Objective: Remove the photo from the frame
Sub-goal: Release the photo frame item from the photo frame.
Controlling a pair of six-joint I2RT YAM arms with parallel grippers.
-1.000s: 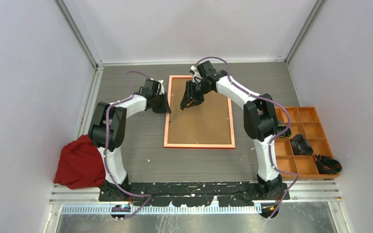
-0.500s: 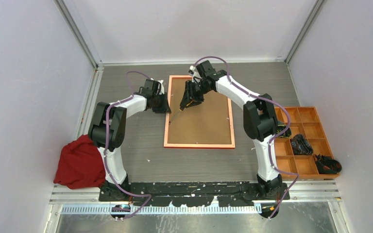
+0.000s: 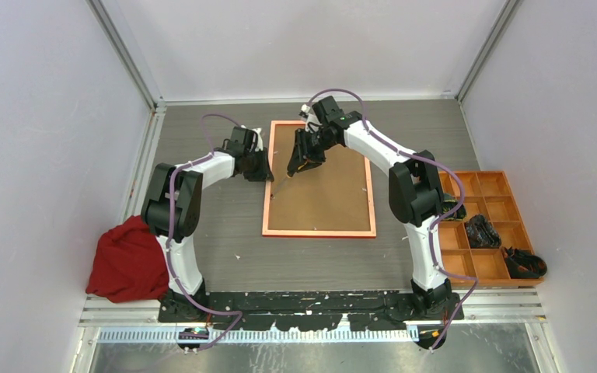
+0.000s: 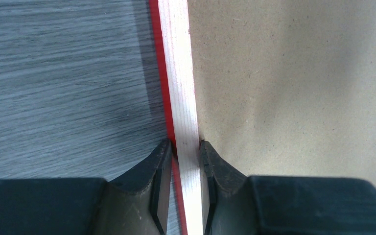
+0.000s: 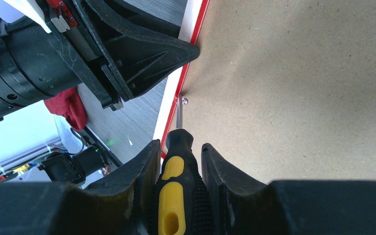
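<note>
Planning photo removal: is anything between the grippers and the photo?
Yes: the brown backing board fills the back of the frame, hiding the photo. A small metal fastener sits at its left edge, by the screwdriver tip.

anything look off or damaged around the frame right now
Nothing stands out. The frame lies flat, back up, its brown backing board seated and unmarked. The left pincer clamps its left rail; the right pincer holds a screwdriver at a small fastener there. Only the red cloth lies crumpled, left.

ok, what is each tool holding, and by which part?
Left tool clamps the frame on its left side rail. Right tool grips a screwdriver by its black-and-yellow handle.
</note>
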